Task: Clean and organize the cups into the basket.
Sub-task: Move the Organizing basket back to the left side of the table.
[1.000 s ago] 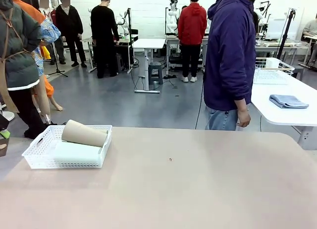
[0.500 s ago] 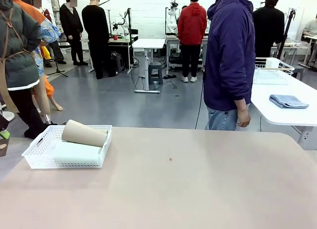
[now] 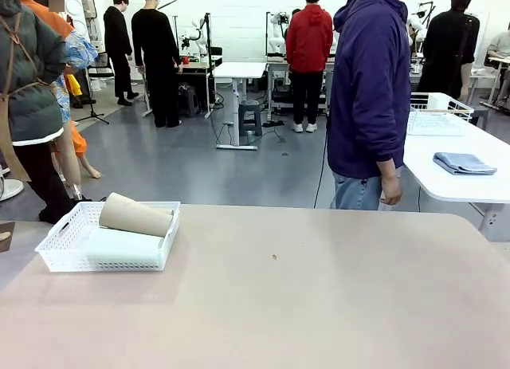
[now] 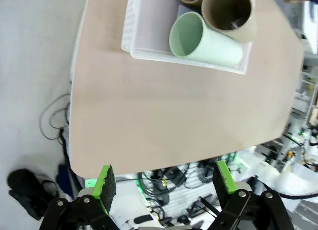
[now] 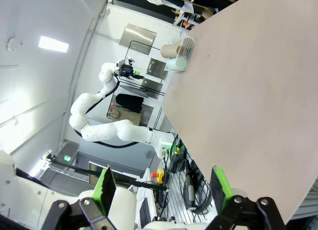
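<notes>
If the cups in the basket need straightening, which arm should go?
Left, probably. Its open gripper is short of the basket and cups; the right gripper sees them far across the table.

basket (image 3: 60,241): white plastic lattice | tan cup (image 3: 135,216): matt | table (image 3: 319,305): smooth matt

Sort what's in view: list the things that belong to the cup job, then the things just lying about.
Part of the job:
- mint green cup, lying in the basket
- tan cups, lying in the basket
- white basket

Just lying about:
- folded blue cloth on the side table
- wire basket on the side table
</notes>
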You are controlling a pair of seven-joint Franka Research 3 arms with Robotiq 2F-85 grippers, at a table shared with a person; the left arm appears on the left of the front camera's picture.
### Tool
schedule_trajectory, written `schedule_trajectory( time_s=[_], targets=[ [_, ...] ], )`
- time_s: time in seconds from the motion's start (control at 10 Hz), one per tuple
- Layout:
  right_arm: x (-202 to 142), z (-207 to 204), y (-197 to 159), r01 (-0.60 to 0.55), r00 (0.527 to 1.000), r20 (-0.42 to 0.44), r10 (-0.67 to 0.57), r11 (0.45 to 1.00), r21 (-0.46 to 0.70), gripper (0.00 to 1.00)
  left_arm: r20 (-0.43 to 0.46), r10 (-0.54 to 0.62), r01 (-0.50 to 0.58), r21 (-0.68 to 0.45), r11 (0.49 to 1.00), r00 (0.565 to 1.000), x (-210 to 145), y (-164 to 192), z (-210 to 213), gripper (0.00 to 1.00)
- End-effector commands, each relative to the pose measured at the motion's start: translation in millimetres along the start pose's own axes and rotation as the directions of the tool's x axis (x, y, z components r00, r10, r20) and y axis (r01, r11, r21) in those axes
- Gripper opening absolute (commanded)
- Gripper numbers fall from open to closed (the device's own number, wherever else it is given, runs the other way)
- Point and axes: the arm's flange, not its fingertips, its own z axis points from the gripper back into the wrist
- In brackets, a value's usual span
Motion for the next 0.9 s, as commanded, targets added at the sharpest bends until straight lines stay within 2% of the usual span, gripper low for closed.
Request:
schedule_trajectory(
  time_s=[0.0, 0.4, 0.8],
  targets=[
    [0.3, 0.2, -0.4, -0.007, 1.000, 0.006, 0.007, 1.000, -0.005, 1.00, -0.064, 0.041, -0.052, -0.175, 0.983, 0.997, 25.2, 21.9, 23.0, 1.00],
    [0.3, 0.2, -0.4, -0.007, 1.000, 0.006, 0.007, 1.000, -0.005, 1.00, -0.051, 0.084, -0.097, -0.395, 0.914, 0.995, 31.3, 66.1, 54.3, 1.00],
    [0.3, 0.2, -0.4, -0.007, 1.000, 0.006, 0.007, 1.000, -0.005, 1.00, -0.060, 0.173, -0.181, -0.450, 0.875, 0.983, 21.6, 105.3, 46.6, 1.00]
  ],
)
